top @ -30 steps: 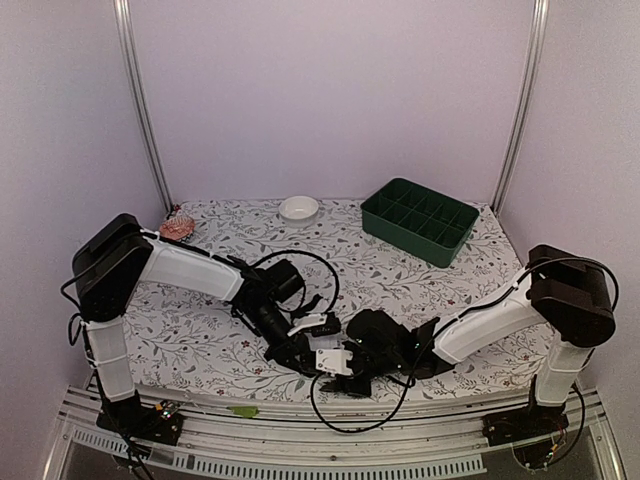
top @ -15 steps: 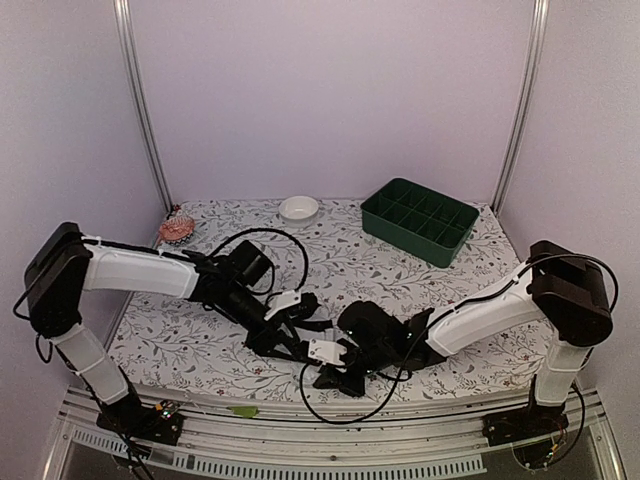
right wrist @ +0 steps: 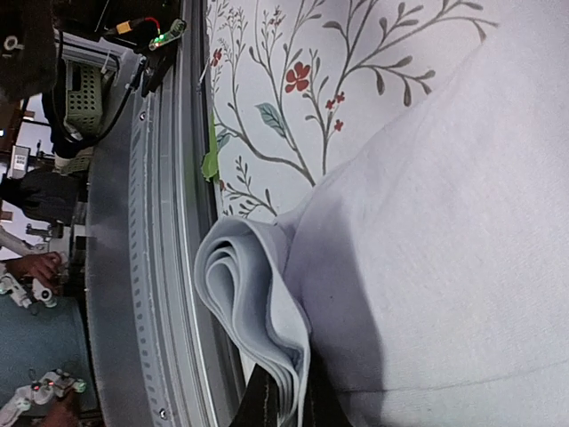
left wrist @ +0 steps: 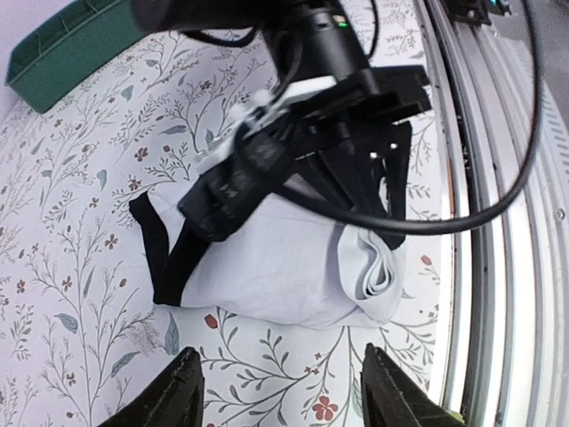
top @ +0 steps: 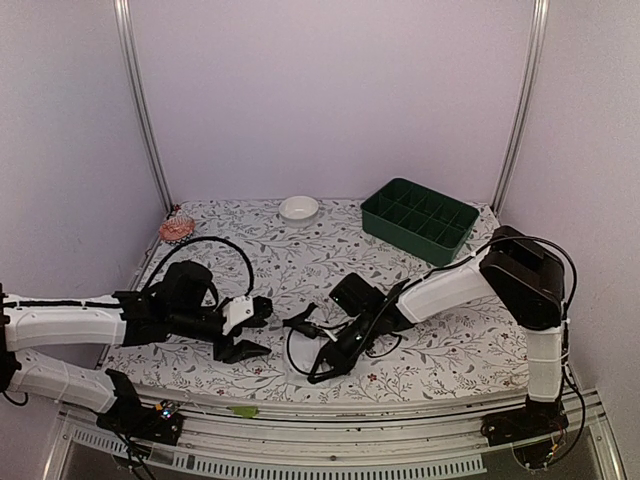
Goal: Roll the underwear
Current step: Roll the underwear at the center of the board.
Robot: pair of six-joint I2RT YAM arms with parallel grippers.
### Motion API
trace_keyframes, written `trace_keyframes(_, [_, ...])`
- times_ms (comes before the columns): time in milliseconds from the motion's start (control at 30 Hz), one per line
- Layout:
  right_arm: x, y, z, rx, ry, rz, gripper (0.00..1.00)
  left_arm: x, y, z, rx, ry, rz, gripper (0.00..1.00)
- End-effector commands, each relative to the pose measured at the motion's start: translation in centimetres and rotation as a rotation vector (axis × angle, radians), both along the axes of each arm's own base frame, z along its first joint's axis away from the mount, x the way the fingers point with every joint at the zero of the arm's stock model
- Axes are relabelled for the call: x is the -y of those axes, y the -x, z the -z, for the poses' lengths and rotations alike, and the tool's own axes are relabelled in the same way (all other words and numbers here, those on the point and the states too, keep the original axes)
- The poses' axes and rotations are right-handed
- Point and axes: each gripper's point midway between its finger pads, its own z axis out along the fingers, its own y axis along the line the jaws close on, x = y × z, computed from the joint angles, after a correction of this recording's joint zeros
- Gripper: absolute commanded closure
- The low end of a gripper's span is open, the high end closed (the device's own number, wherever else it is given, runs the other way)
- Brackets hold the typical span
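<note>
The underwear lies folded on the flowered table near its front edge, white with a black waistband across the top. In the top view the underwear is a small white patch under the right arm. My right gripper sits over it and is shut on a stack of folded white layers at its edge, the dark fingertips pinching them. My left gripper is drawn back to the left, open, its fingers wide apart with only tablecloth between them.
A green compartment tray stands at the back right, and a small white bowl at the back middle. A pinkish-brown object lies at the back left. The metal front rail runs just beyond the underwear, with a green scrap on it.
The left gripper opened, let go of the underwear and pulled back to the left. The right gripper shut on the folded edge and stayed about in place.
</note>
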Motion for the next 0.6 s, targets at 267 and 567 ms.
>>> trace_keyframes(267, [1.0, 0.7, 3.8, -0.475, 0.191, 0.041, 1.0, 2.0, 6.4, 3.0, 0.15, -0.145, 0.224, 0.45])
trace_keyframes(567, [1.7, 0.9, 6.0, -0.574, 0.25, 0.068, 1.0, 4.7, 4.7, 5.1, 0.311, -0.235, 0.131, 0.5])
